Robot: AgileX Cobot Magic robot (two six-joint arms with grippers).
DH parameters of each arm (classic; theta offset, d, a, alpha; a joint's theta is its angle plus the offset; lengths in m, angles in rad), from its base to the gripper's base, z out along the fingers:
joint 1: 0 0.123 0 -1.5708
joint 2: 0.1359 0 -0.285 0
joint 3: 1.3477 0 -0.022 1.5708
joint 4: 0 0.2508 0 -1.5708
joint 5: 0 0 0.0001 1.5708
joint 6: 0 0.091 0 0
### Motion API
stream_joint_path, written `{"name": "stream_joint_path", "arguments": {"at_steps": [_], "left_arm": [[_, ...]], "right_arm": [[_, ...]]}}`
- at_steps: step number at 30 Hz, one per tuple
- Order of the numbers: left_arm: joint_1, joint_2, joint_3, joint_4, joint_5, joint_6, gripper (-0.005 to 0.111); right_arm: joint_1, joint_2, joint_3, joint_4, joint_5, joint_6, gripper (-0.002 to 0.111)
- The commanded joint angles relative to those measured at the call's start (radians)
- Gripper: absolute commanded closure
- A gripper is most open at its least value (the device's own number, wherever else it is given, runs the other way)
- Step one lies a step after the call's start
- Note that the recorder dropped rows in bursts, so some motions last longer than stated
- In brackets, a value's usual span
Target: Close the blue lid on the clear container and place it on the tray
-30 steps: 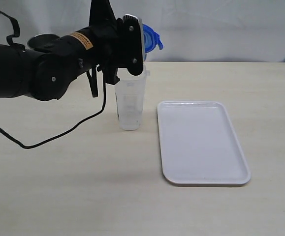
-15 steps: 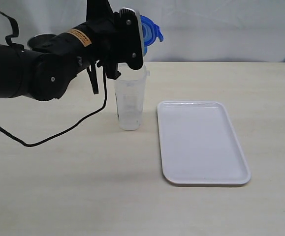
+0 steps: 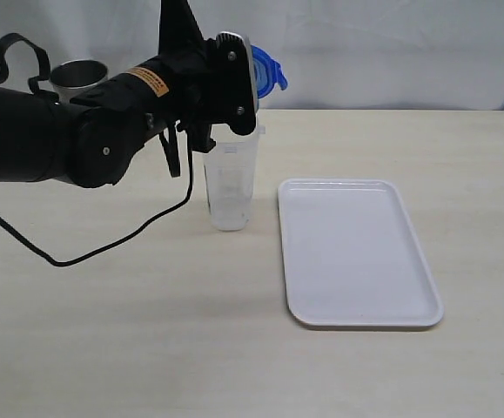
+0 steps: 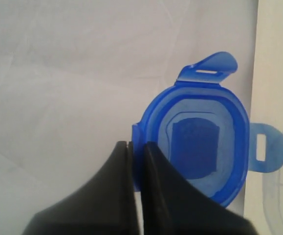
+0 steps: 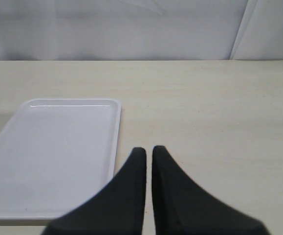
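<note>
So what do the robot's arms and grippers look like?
The left arm is bulky matte black, with an orange label and a thin black cable looping off it. The left gripper and right gripper each have two black, tapered fingers.

The black left arm (image 3: 77, 139) shifts rightward — the tapered steel cup (image 3: 79, 75) behind it now shows more — and the small blue plastic lid (image 3: 269, 70) dips back down.
</note>
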Motion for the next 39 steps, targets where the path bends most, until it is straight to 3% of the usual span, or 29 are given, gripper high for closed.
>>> {"name": "stream_joint_path", "arguments": {"at_steps": [1,7,18,24,31,36,39], "left_arm": [[-0.002,0.0,0.003,-0.021,-0.01,-0.013,0.107],[-0.002,0.0,0.003,-0.04,0.033,-0.013,0.107],[-0.002,-0.013,0.003,-0.044,-0.051,-0.059,0.107],[-0.002,-0.013,0.003,-0.046,0.035,-0.059,0.107],[-0.002,-0.013,0.003,-0.067,0.041,-0.059,0.107],[-0.002,-0.033,0.003,-0.073,0.003,-0.064,0.107],[-0.002,-0.041,0.003,-0.075,-0.094,-0.065,0.107]], "right_arm": [[-0.006,-0.004,0.004,0.0,-0.008,0.0,0.104],[-0.006,-0.004,0.004,0.0,-0.008,0.0,0.104],[-0.006,-0.004,0.004,0.0,-0.008,0.0,0.104],[-0.006,-0.004,0.004,0.0,-0.008,0.0,0.104],[-0.006,-0.004,0.004,0.0,-0.008,0.0,0.104],[-0.006,-0.004,0.004,0.0,-0.008,0.0,0.104],[-0.006,-0.004,0.004,0.0,-0.008,0.0,0.104]]}}
